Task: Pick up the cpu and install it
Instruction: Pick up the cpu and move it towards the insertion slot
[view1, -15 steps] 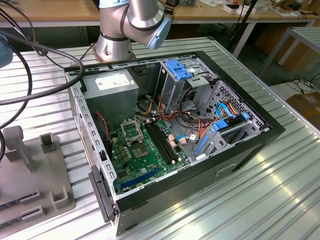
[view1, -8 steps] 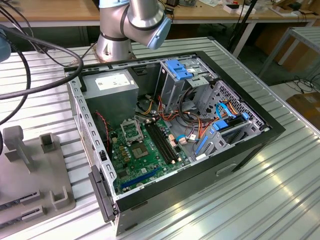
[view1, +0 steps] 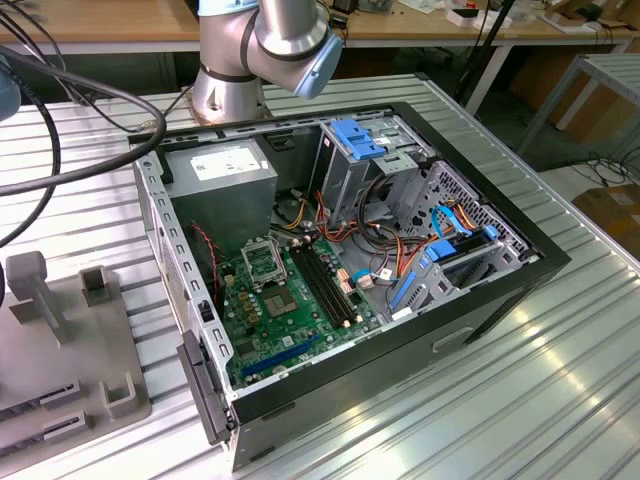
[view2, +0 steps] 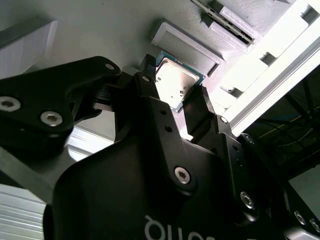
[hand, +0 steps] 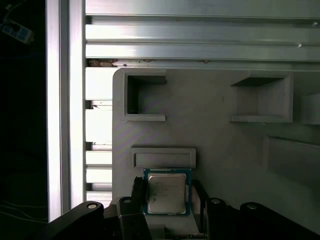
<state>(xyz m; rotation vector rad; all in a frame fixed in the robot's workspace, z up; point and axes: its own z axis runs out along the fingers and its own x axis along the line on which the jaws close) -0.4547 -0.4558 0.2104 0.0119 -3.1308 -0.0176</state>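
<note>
**Claw closed narrow on the cpu at the parts tray**

In the first wrist view I see the gripper (hand: 169, 197) drawn in narrow, with its black fingers (hand: 138, 192) set against two opposite edges of the cpu (hand: 166, 191). The chip sits between them with its silver lid facing the camera and its green board edge showing all round. The second wrist view shows the same grip from a low angle, one finger on each side of the chip. I cannot tell whether the cpu rests on the surface or is lifted off it.

Just beside the chip is a low raised ridge (hand: 162, 157) of the grey parts tray (hand: 210, 130). Further off on the tray are two square walled pockets (hand: 145, 97), well apart from each other. The tray lies on the ribbed aluminium table (hand: 200, 42).

At the exterior view's lower left I find that same tray. The open computer case (view1: 400, 340) fills the middle of the frame, lying on its side. On its green motherboard (view1: 270, 320) the metal-framed cpu socket (view1: 262, 262) sits just beside the long black memory slots (view1: 325, 285). The grey power supply (view1: 220, 165) is above the socket, towards the upper left of the case. The silver robot arm (view1: 270, 40) stands at top centre, behind the case.
</note>
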